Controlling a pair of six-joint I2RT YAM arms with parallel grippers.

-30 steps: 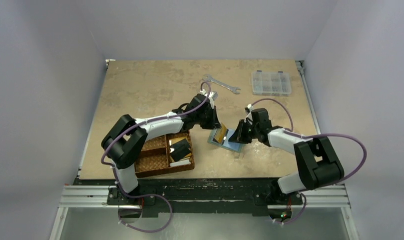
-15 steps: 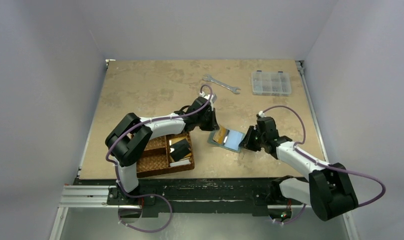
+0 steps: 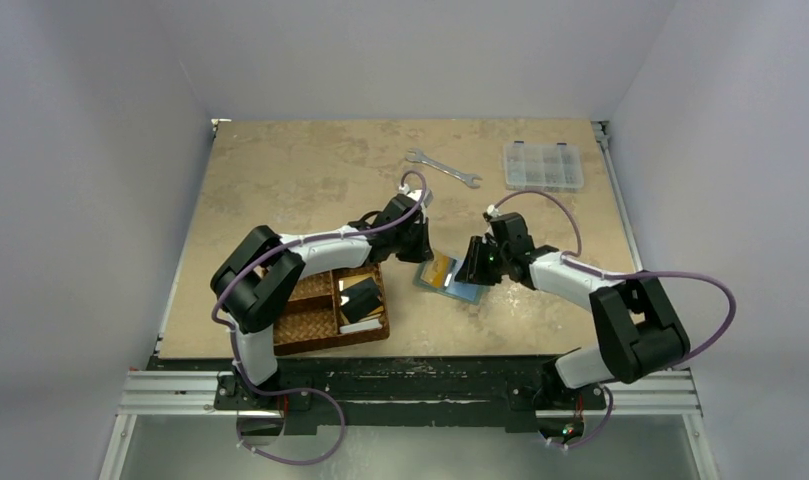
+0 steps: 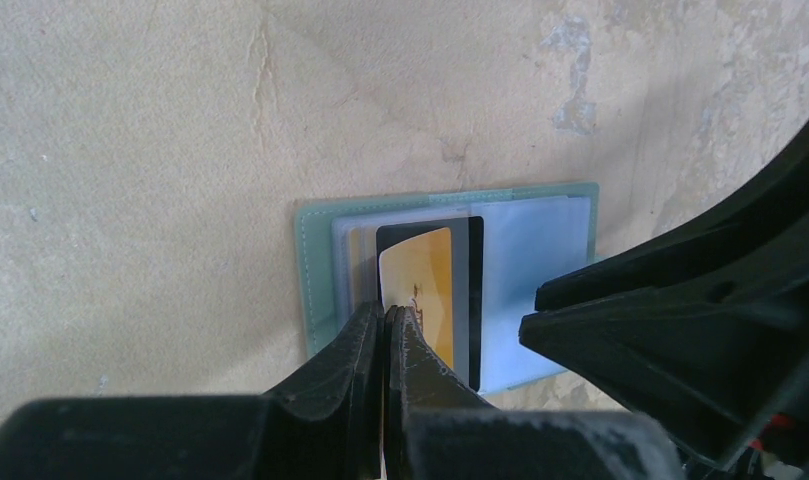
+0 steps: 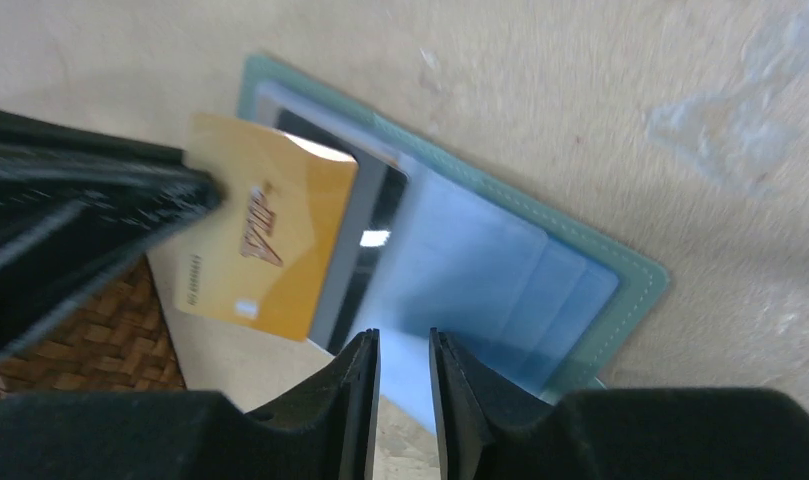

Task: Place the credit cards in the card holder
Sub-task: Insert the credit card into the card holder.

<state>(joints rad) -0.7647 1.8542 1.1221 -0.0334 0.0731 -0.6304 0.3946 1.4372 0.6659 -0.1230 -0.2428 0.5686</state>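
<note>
A small flat grey-green card holder point(image 3: 450, 279) point(image 4: 315, 270) point(image 5: 480, 270) lies open and flat on the mottled beige tabletop point(image 3: 280, 190), near its middle, showing pale blue pockets inside. An orange-yellow plastic card point(image 3: 440, 269) point(image 4: 420, 285) point(image 5: 265, 245) sits tilted over the holder's left half, its far end over the pockets. A black card point(image 4: 476, 300) point(image 5: 372, 235) shows behind it in the holder, partly under a translucent sleeve. The left gripper point(image 3: 420, 246) point(image 4: 385, 325) reaches in from the left, its fingers point(image 4: 355, 360) closed tight on the near edge of the orange-yellow card. The right gripper point(image 3: 472, 270) point(image 5: 402, 365) comes in from the right, low over the holder's blue half. Its fingers point(image 5: 355, 390) stand a narrow slit apart with pale blue pocket material showing in the gap. They do not pinch it. Just left of the holder is a brown woven three-compartment basket point(image 3: 315, 325) point(image 5: 90, 350), with dark and pale flat cards point(image 3: 360, 298) in its right-hand compartment. Farther back on the tabletop lie a silver open-ended wrench point(image 3: 443, 168) and, to its right, a clear plastic compartment box point(image 3: 543, 165), well apart from the holder.
</note>
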